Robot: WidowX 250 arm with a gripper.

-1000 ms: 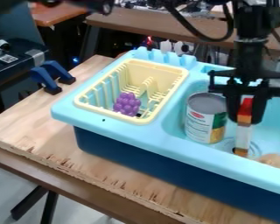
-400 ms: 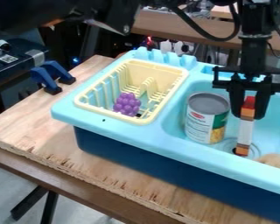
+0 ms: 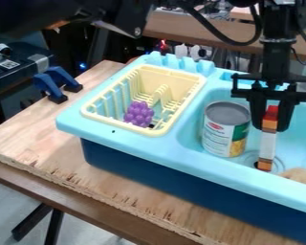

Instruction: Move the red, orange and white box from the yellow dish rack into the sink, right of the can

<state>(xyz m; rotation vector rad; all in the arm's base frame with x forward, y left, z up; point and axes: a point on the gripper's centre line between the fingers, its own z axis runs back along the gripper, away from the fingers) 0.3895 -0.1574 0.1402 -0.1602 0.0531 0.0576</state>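
Pinched the striped stick (image 3: 268, 143) upright by its upper part in the gripper (image 3: 270, 126), likely to leave the lower end free, right of the can (image 3: 225, 130).

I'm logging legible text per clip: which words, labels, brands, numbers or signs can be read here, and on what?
Can in the sink: red emblem and lines of print, too small to read.
Black case, far left: white sticker with a square code, no readable words.
Nothing can be quoted.
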